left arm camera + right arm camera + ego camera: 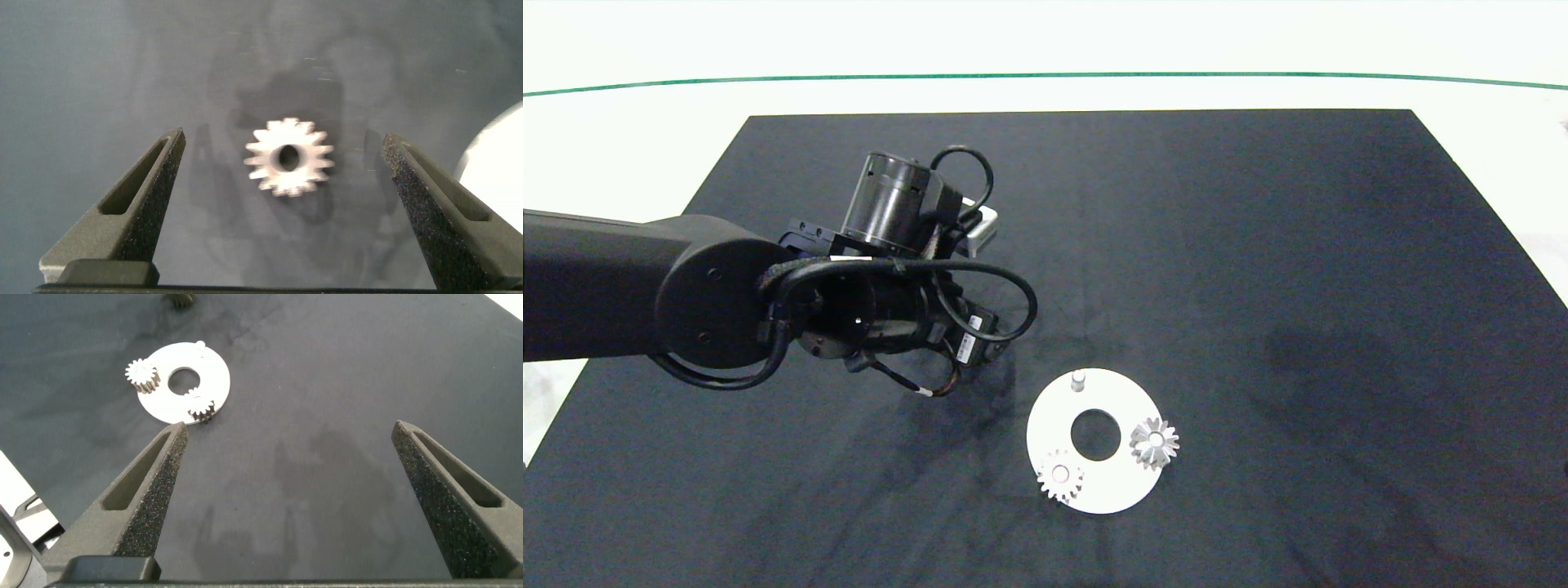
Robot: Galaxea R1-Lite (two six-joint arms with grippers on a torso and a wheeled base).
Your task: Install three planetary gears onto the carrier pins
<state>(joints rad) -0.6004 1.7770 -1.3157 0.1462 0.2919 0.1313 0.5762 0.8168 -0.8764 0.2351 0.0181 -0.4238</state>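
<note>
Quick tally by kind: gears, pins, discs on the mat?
Gears: 3 (two on the disc, one loose on the mat between the open left gripper's fingers)
Pins without a gear: 1
White disc: 1
Total: 5

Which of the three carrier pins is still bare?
The carrier pin at the far edge of the white disc; the other two each carry a planetary gear.
</note>
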